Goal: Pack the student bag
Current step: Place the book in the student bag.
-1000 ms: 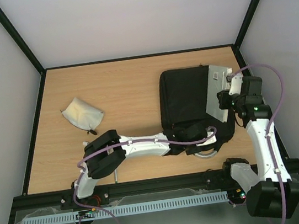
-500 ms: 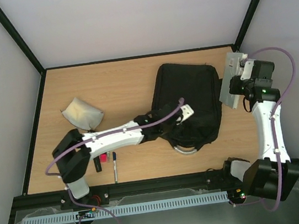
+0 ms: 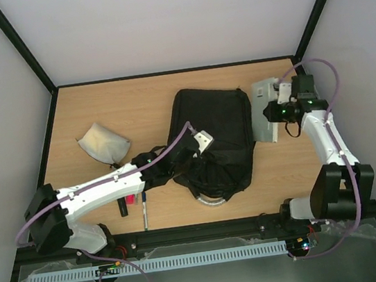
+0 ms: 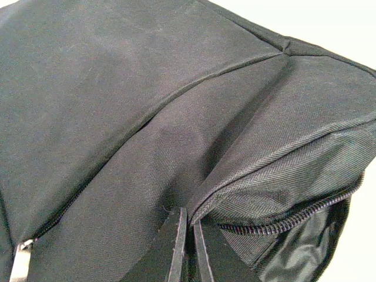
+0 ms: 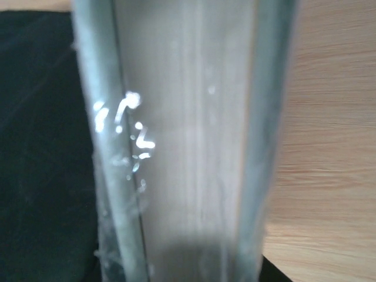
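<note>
The student bag [image 3: 213,127], a large black backpack, lies in the middle of the table with its grey loop handle [image 3: 210,201] toward the near edge. My left gripper [image 3: 192,160] is shut on a fold of the bag's fabric beside an open zipper [image 4: 294,220]. In the left wrist view its fingers [image 4: 178,247] are pressed together on that seam. My right gripper [image 3: 276,111] is shut on a grey flat book [image 3: 263,111] and holds it on edge just right of the bag. The book [image 5: 188,147] fills the right wrist view and hides the fingers.
A beige pouch [image 3: 103,143] lies at the left of the table. A pen [image 3: 144,210] and a small pink and black item [image 3: 128,202] lie near the front edge under my left arm. A black frame borders the table.
My left gripper has closed on the bag's fabric and dragged the bag to the left. My right gripper has lifted the grey book off the bag and now holds it beside the bag.
</note>
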{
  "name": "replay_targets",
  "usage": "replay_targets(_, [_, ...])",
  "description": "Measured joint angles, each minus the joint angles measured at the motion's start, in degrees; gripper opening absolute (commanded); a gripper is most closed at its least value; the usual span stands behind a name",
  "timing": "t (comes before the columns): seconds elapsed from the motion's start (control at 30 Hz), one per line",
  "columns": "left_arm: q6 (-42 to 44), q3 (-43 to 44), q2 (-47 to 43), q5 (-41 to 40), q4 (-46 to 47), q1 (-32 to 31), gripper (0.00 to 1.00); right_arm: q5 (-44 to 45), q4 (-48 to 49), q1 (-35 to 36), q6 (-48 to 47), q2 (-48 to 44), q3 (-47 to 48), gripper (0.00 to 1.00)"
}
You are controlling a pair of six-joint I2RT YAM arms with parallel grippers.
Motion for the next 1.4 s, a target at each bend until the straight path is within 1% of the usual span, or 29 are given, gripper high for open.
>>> replay_targets(0.07, [-1.4,-1.5,-1.9,0.0,-0.5,0.0,0.03,-0.8,0.1,3.1,0.0,1.5,0.2,0.01])
replay_targets(0.2, [-3.6,-3.0,-4.0,0.0,-1.3,0.0,0.02,-3.8,0.2,6.7,0.0,5.6,2.2,0.01])
replay_targets(0.4, [-4.5,-2.3,-2.8,-0.6,-2.7,0.3,0.03,-7.1,-0.8,8.5,0.2,10.8,9.1,0.01])
replay_targets(0.53, [-4.5,0.2,0.1,-0.4,-2.8,2.4,0.02,-6.3,-1.9,8.2,-0.4,8.0,12.9,0.01])
replay_targets(0.57, [-4.7,0.3,0.3,-0.1,-2.4,3.4,0.02,-6.3,-2.8,7.9,-0.7,5.3,13.6,0.01])
replay_targets(0.67, [-6.0,0.2,0.3,2.9,-1.0,8.1,0.02,-7.0,-8.6,7.5,-2.2,0.8,18.4,0.01])
replay_targets(0.73, [-7.4,-0.1,0.3,5.0,0.9,11.5,0.03,-9.2,-13.0,7.4,-4.5,-1.0,21.9,0.01])
replay_targets(0.8, [-8.8,-0.6,0.3,7.0,3.1,14.3,0.02,-11.4,-16.4,7.5,-7.0,-2.1,23.0,0.01])
replay_targets(0.93, [-10.8,-0.9,1.0,9.2,6.6,17.6,0.03,-16.3,-25.1,7.5,-12.2,-3.1,21.6,0.01])
replay_targets(1.1, [-12.1,1.1,5.9,10.4,9.3,18.4,0.02,-21.5,-32.6,7.5,-18.7,-3.8,15.6,0.01])
replay_targets(1.23, [-13.6,3.9,10.4,10.8,10.4,18.9,0.02,-25.5,-36.3,7.5,-23.2,-3.8,13.1,0.01])
replay_targets(1.4, [-15.1,7.0,13.4,10.7,11.8,19.5,0.02,-29.0,-38.2,7.5,-26.9,-3.8,9.6,0.01])
